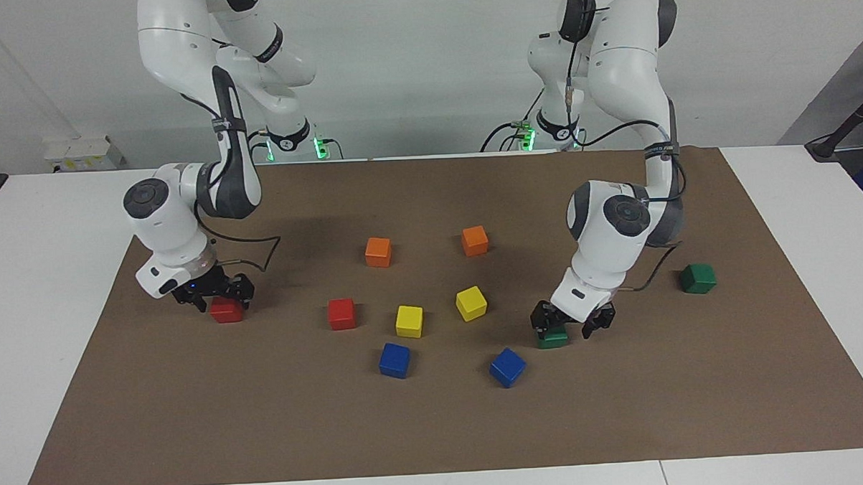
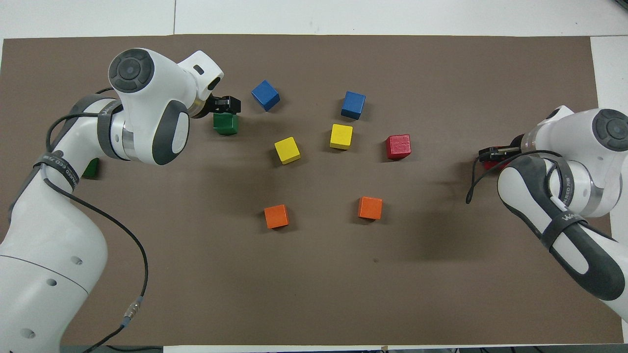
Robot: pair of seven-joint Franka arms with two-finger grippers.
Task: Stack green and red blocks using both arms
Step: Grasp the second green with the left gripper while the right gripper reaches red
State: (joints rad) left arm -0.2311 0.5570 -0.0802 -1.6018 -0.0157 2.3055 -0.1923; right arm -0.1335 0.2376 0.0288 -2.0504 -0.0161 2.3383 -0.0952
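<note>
Two red and two dark green blocks lie on the brown mat (image 1: 438, 429). My right gripper (image 1: 213, 293) is open and low at one red block (image 1: 226, 309), which sits on the mat at the right arm's end, mostly hidden in the overhead view (image 2: 490, 165). The other red block (image 1: 341, 314) (image 2: 398, 146) lies beside the yellow cubes. My left gripper (image 1: 574, 322) (image 2: 223, 105) is open, low over a green block (image 1: 552, 336) (image 2: 225, 123) that sits under one finger. The second green block (image 1: 697, 278) lies toward the left arm's end, half hidden under the arm in the overhead view (image 2: 91, 168).
Two orange cubes (image 1: 378, 251) (image 1: 474, 240) lie nearer the robots. Two yellow cubes (image 1: 409, 321) (image 1: 471, 303) and two blue cubes (image 1: 395, 360) (image 1: 507, 367) lie mid-mat, the blue ones farthest. The mat lies on a white table (image 1: 43, 234).
</note>
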